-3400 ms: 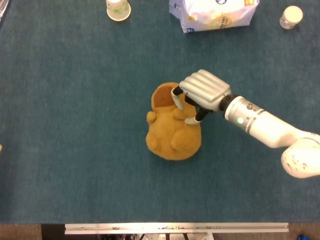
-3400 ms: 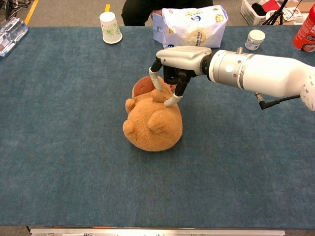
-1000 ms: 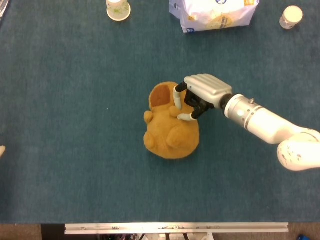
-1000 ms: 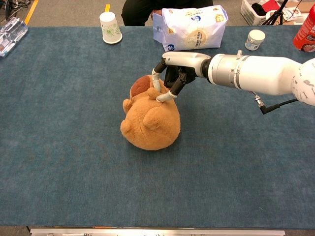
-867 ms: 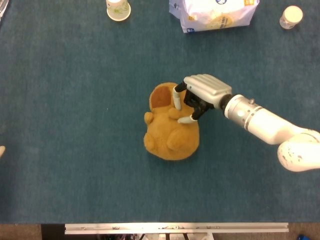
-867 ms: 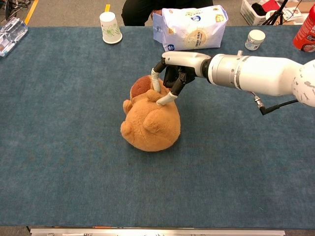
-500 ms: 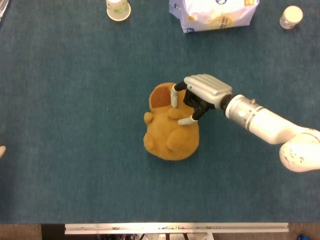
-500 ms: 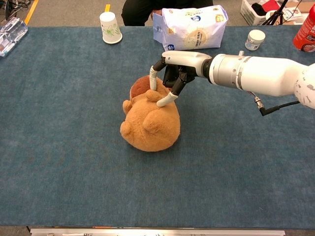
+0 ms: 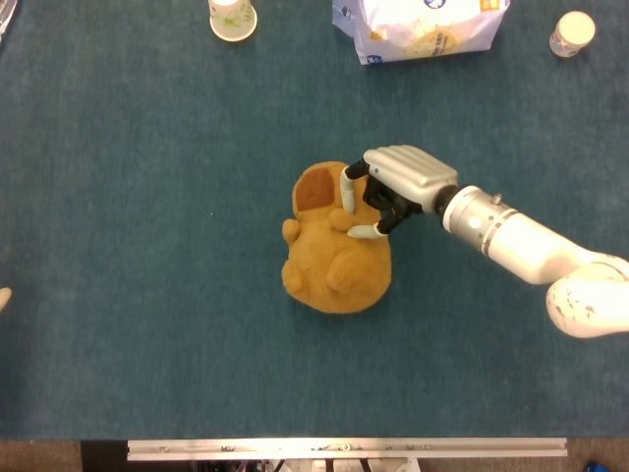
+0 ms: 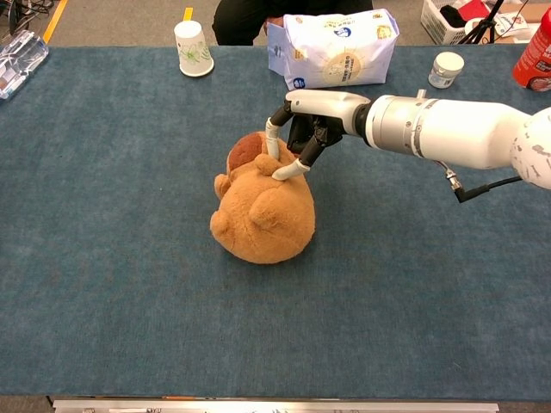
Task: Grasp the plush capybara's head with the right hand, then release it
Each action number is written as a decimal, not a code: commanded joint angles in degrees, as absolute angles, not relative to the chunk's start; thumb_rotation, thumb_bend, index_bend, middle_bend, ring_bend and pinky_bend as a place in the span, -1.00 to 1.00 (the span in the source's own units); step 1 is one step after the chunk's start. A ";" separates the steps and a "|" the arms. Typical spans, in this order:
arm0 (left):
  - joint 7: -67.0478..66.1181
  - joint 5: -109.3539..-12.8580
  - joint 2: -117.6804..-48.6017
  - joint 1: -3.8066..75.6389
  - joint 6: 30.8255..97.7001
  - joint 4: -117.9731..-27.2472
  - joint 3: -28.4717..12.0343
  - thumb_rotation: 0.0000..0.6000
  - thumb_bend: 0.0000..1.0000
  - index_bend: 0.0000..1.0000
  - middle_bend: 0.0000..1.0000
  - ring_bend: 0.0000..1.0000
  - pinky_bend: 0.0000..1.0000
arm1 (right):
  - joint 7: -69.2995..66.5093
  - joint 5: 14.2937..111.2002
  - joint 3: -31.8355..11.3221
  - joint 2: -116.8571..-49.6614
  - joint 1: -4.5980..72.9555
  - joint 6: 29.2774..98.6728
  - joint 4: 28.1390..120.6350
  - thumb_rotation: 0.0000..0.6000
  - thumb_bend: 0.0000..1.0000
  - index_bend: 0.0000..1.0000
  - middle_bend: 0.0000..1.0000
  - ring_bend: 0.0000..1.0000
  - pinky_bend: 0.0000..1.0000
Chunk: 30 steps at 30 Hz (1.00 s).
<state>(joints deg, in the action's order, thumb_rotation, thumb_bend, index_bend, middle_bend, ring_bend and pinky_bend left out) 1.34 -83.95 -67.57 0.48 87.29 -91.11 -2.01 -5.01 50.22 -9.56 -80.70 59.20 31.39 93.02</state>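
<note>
Since the earlier frame almost nothing had shifted: the plush capybara (image 9: 334, 246) lay mid-counter (image 9: 147, 295), and at its 1 o'clock the right hand (image 9: 378, 202) pinched its head, so the grasp step seemed done and releasing called for spreading the fingers.

- Plush capybara (image 9: 334, 258) (image 10: 263, 215): a rounded, tan-orange soft toy of fuzzy fabric, lying near the middle of the blue-green cloth
- Its bulky body is the end nearer the cameras, with small stubby lumps showing on the top and left side
- Its head is the far end, marked by a darker brown oval patch (image 9: 314, 187) (image 10: 247, 150) facing up and away
- The head end is touched at its right side by two pale fingertips
</note>
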 commanded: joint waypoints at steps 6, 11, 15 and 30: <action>1.23 -83.97 -67.55 0.53 87.27 -91.19 -2.05 1.00 -0.79 0.09 0.20 -0.06 0.23 | -6.61 53.17 -10.18 -80.15 57.97 31.47 93.73 1.00 -0.86 0.16 1.00 0.99 1.00; 1.21 -84.01 -67.43 0.60 87.41 -91.38 -2.23 1.00 -0.79 0.09 0.20 -0.06 0.23 | -7.14 59.25 -9.88 -77.89 56.22 31.93 95.40 1.00 -1.00 -0.22 1.00 0.88 1.00; 0.99 -84.28 -67.23 0.78 87.55 -91.78 -2.40 1.00 -0.79 0.09 0.20 -0.06 0.23 | -6.75 65.03 -8.87 -74.57 54.76 32.52 98.07 1.00 -1.00 -0.55 0.76 0.64 0.92; -0.96 -85.02 -64.53 2.75 87.18 -95.44 -4.05 1.00 -0.79 0.11 0.20 -0.06 0.23 | 23.94 83.86 0.15 -61.09 38.01 61.87 111.34 1.00 -1.00 -0.49 -0.18 -0.25 0.21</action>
<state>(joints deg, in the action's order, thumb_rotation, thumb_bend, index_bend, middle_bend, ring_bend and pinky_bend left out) -0.89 -85.11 -64.70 2.54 87.40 -95.24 -3.89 11.60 79.00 -3.14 -64.31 44.68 51.21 108.56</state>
